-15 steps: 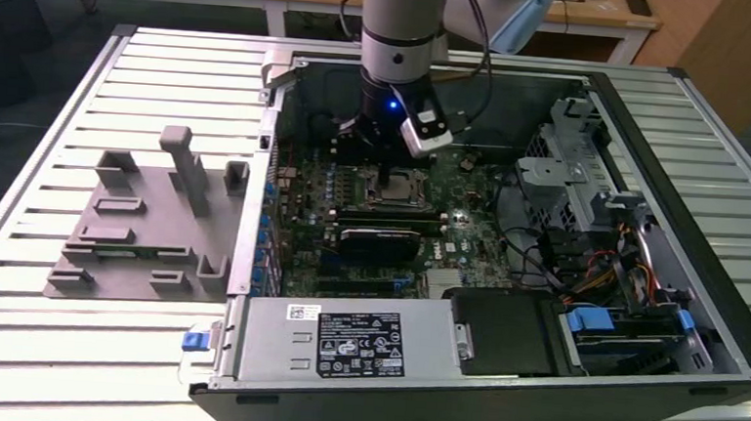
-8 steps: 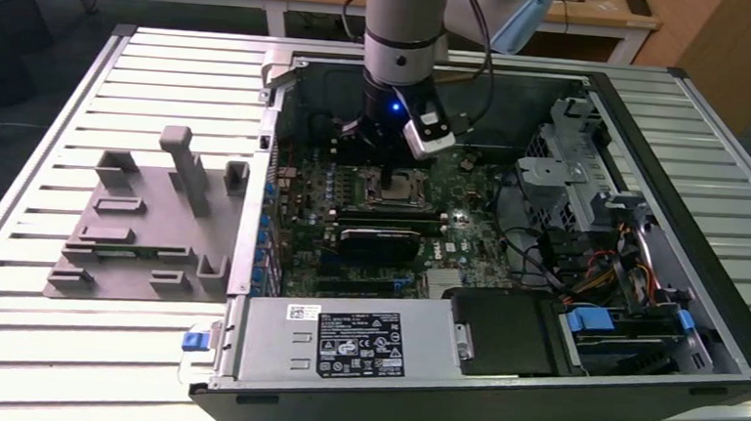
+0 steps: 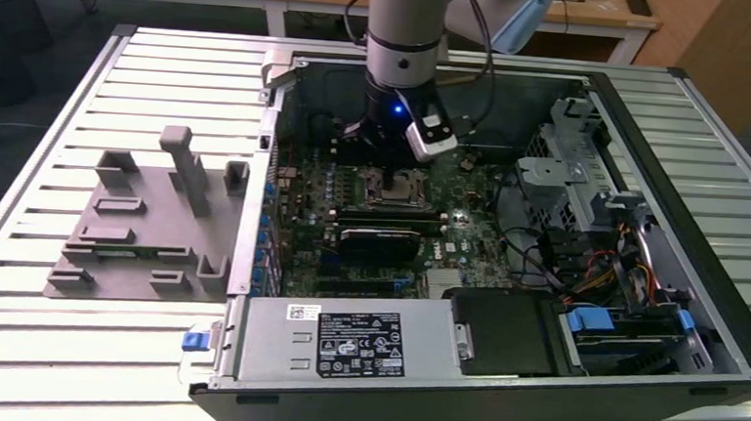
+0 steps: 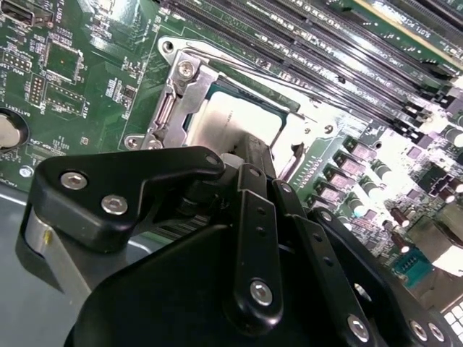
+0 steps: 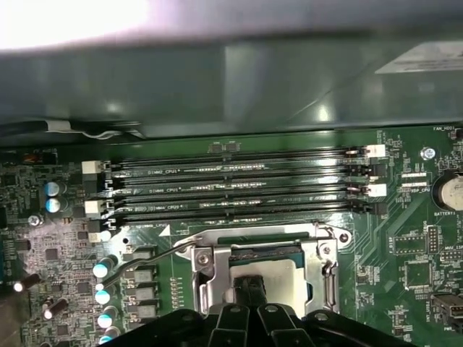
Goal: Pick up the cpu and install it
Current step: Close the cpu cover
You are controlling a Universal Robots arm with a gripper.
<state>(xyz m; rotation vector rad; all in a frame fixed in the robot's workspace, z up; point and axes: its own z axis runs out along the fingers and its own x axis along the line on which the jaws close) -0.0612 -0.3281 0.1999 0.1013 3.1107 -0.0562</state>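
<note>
— Starting at the hand, what do I have?

— You have one gripper (image 5: 248, 290). Its two fingers (image 4: 257, 155) are drawn together, with nothing pinched between them. The tips come down over one side of the cpu (image 5: 282, 271). From both wrist views you cannot tell whether they touch the metal or hang just above it.

— How many chips, and where?

— You have one cpu, lying flat inside the one socket frame (image 5: 205, 278) on the motherboard (image 5: 405, 275). The frame's bright metal borders it on all sides.

— How does it look?

— You see a small flat square with a pale silver-grey metal top that catches the light. A thin green edge shows along one side. The dark fingers cover part of one side.

— And around the socket?

— One wire lever (image 5: 148, 262) angles away from a corner of the frame. Four long dark memory slots (image 5: 231, 191) run side by side just beside the socket. One round coin battery (image 5: 453, 191) sits further along the board.

— Further out?

— In the exterior view your one arm (image 3: 406, 26) stands upright over the socket. It reaches down into the one open computer case (image 3: 494, 414), which lies on a slatted table (image 3: 28, 346). One labelled power supply (image 3: 341, 341) fills the case's near edge. One grey fixture plate (image 3: 139, 235) with several upright blocks rests on the table, just beside the case on the exterior view's left.
</note>
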